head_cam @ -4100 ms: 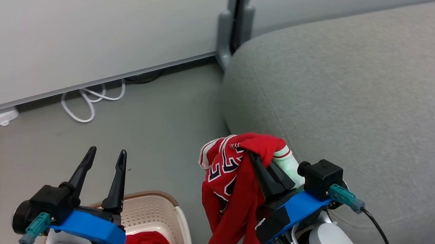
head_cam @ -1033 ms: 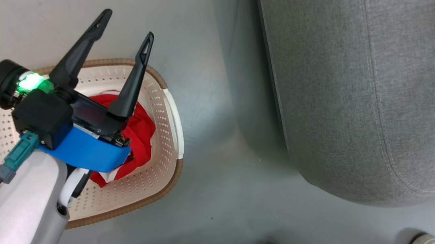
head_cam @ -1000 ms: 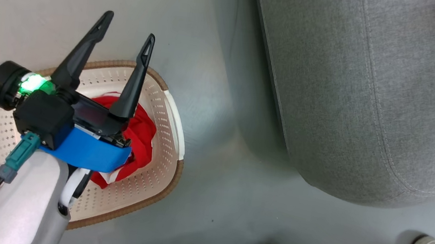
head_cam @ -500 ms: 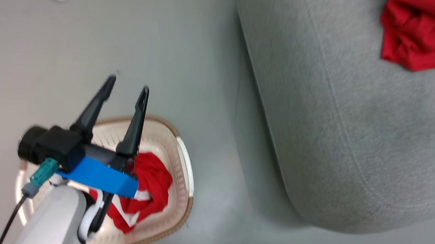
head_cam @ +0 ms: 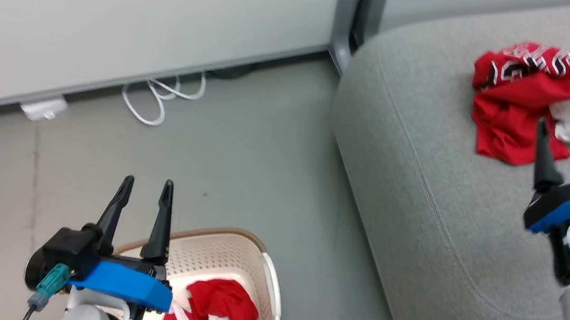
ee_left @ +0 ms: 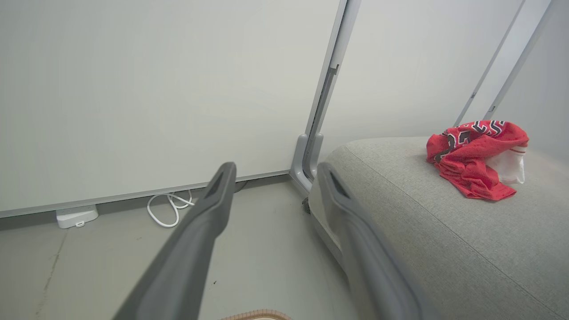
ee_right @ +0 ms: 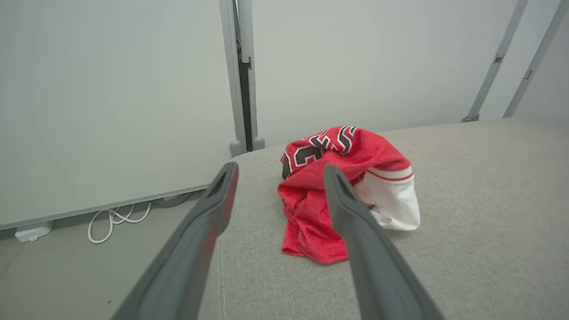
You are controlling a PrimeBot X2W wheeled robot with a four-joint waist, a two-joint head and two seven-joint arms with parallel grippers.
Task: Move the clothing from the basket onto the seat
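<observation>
Two grippers, and both have their fingers spread with nothing between them. The right gripper [head_cam: 561, 125] hangs over the seat [head_cam: 444, 208] with its fingers pointing at the lettered jersey [head_cam: 525, 95]. In the head view its tips reach the near edge of the cloth (in the right wrist view one finger overlaps the jersey, but whether it touches cannot be told). The jersey lies crumpled on the grey cushion toward its far end. It is red mesh with black-and-white lettering uppermost, and a white-trimmed fold is turned out on one side.

The left gripper [head_cam: 148, 182] is held over the far rim of the basket [head_cam: 234, 235]. Its fingers point toward the wall and are clear of everything (the brown rim just shows between them at the bottom of the left wrist view). The basket is cream and perforated, with a woven-look brown edge. It stands on the floor near the seat's corner, with bare floor between the two. In it lies the second red garment [head_cam: 219, 307], bunched up with white stripes showing.

Farther out, a white cable [head_cam: 161, 102] loops on the floor at the foot of the pale wall panel [head_cam: 146, 18], near a small white box [head_cam: 41, 108]. A grey post [head_cam: 355, 24] stands at the seat's far corner.
</observation>
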